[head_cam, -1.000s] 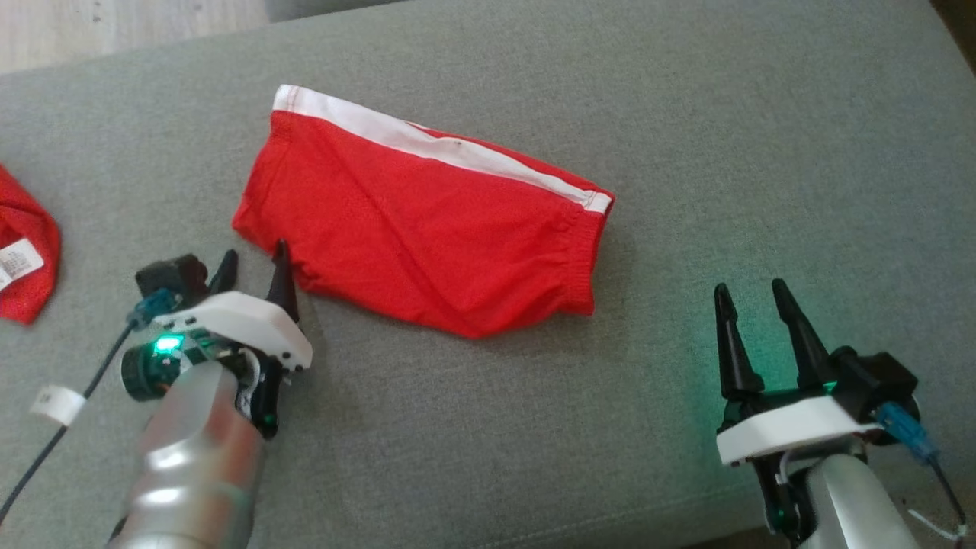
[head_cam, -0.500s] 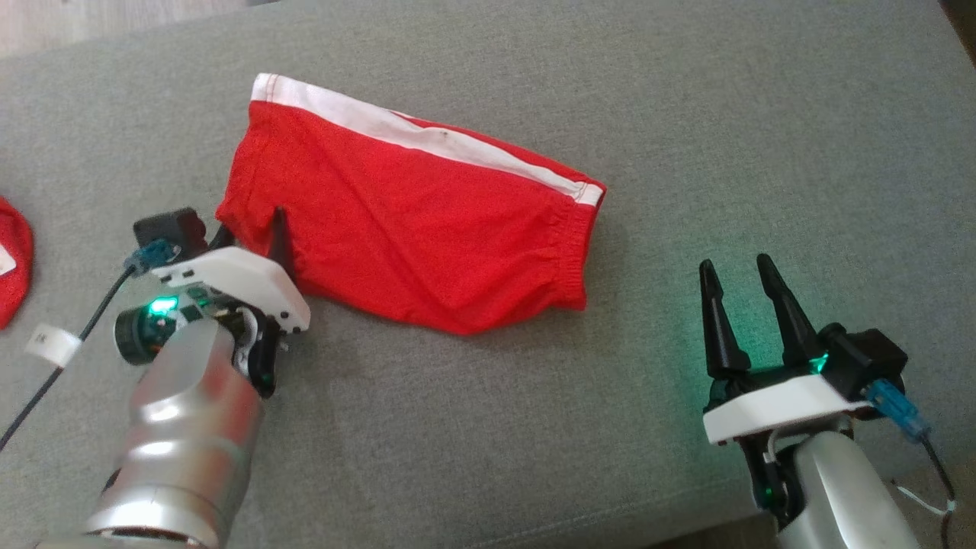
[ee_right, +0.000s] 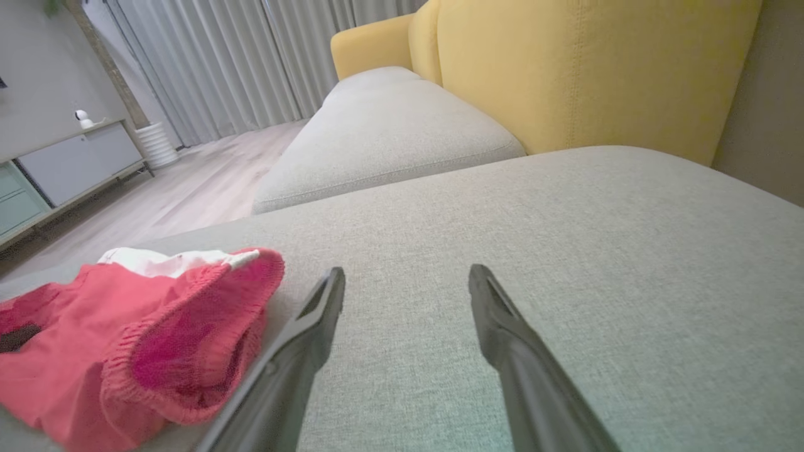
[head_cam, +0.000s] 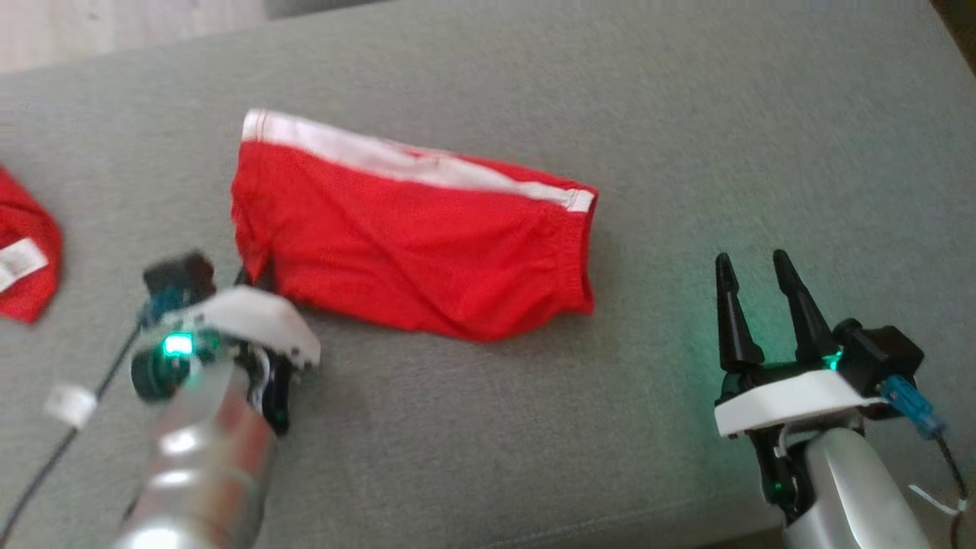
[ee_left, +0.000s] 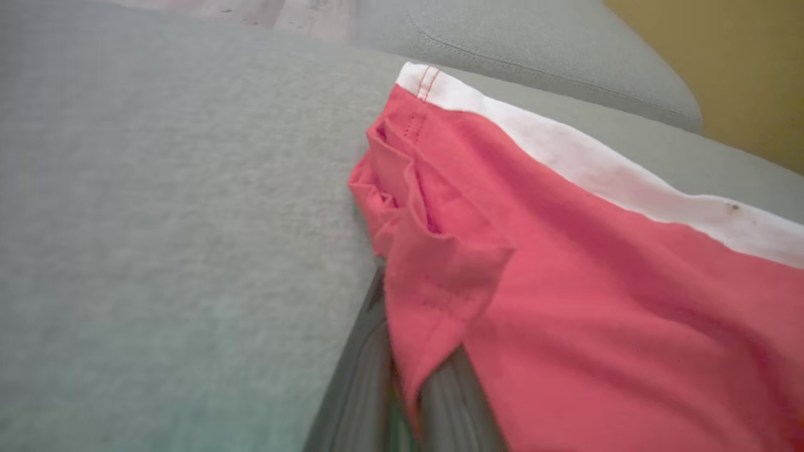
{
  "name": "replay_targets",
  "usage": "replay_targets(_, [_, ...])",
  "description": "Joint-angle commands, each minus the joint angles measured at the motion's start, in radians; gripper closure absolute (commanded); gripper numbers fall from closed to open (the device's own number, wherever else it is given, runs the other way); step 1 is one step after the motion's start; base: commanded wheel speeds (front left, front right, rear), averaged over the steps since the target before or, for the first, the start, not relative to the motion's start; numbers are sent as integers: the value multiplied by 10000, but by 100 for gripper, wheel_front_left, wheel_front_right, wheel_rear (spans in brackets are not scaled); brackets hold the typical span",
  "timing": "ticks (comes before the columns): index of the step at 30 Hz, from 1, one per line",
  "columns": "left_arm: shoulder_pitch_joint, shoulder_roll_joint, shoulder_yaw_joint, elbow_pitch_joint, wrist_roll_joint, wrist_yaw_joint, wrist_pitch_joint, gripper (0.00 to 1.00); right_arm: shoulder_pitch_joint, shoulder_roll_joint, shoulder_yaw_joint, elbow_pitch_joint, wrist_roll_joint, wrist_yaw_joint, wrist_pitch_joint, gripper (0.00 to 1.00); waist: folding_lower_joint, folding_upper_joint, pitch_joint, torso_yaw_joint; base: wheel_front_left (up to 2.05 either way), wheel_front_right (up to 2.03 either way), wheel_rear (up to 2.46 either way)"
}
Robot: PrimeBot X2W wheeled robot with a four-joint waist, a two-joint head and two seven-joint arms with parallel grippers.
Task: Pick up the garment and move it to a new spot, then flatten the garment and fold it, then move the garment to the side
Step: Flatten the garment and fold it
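While I watch the head view, the red garment lies across the middle of the grey sofa cushion, and my left tool is pinched shut on its near left corner; the right tool stands open, well apart from the cloth's right end. My worry is that the pinch takes only a small bite, so I judge a lift could let it slip free, or haul the garment up bunched and twisted. A second red cloth sits at the far left edge, and a move that way could land one on the other. From the left wrist view, the hem corner is folded into a flap that runs down between the blurred fingers, with the white band along the far edge; I cannot tell how many layers are caught, and a single layer would peel the fold open. From the right wrist view, the jaws stand wide over bare cushion, the elastic waistband just to their left, the yellow backrest beyond; nothing blocks that side.
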Motion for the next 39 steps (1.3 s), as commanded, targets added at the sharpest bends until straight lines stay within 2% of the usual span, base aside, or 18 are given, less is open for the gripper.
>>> replay_targets(1, [199, 272, 314, -128, -131, 79, -237, 100, 25, -30, 167, -234, 58, 39, -107, 0, -1, 0, -422, 417, 0, 0, 0])
replay_targets(8, [1725, 38, 429, -959, -254, 222, -604, 100, 339, -30, 91, -23, 83, 39, -107, 0, -1, 0, -1303, 1392, 0, 0, 0])
replay_targets(17, [3530, -42, 557, -2932, -400, 773, -610, 100, 542, -30, 319, 101, 135, 39, -107, 0, -1, 0, -1582, 1689, 0, 0, 0])
replay_targets(18, [3676, -43, 500, -3193, -444, 865, -611, 92, 541, -30, 399, 115, 122, 39, -107, 0, -1, 0, -1578, 1719, 0, 0, 0])
replay_targets(19, [3810, -44, 437, -3466, -464, 977, -611, 57, 529, -30, 481, 116, 118, 39, -107, 0, -1, 0, -1570, 1760, 0, 0, 0])
replay_targets(20, [3931, -45, 341, -3745, -426, 1081, -611, 14, 507, -30, 580, 105, 149, 39, -107, 1, -1, 0, -1551, 1813, 0, 0, 0])
replay_targets(21, [4032, -46, 210, -4047, -228, 1227, -611, 0, 465, -30, 711, 81, 196, 39, -107, 0, -1, 0, -1529, 1875, 0, 0, 0])
replay_targets(27, [4711, -47, -160, -5306, 191, 1549, -612, 0, -181, -30, 1923, -73, 577, 39, -107, 0, -1, 0, -1388, 2408, 0, 0, 0])
replay_targets(30, [4966, -47, -289, -5827, 434, 1579, -612, 0, -707, -30, 2323, 243, 730, 39, -107, 0, -1, 0, -1304, 2802, 0, 0, 0])
replay_targets(33, [5180, -48, -412, -6290, 513, 1563, -612, 0, -1221, -30, 2447, 840, 698, 39, -107, 0, -1, 0, -1248, 3217, 0, 0, 0])
replay_targets(39, [5415, -48, -565, -6875, 652, 1609, -612, 0, -1810, -30, 2030, 2725, 367, 39, -98, 0, -1, 0, -1169, 3842, 0, 0, 0])
